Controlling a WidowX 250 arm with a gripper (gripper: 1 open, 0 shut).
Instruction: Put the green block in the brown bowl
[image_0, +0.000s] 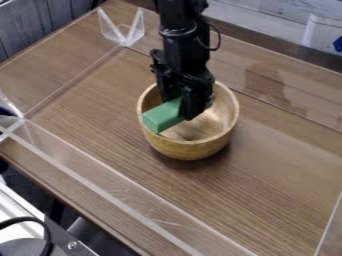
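One view, the camera: you have the block (163, 116) pinched in the claw (181, 104), above the bowl's (194, 151) left side in the picture. Ease it toward the middle, clear of the rim, then lower and release gently.

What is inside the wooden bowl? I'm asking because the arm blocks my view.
The green block shows at the near left part of the bowl, over its pale inside. The gripper covers the bowl's far part, so anything there cannot be seen.
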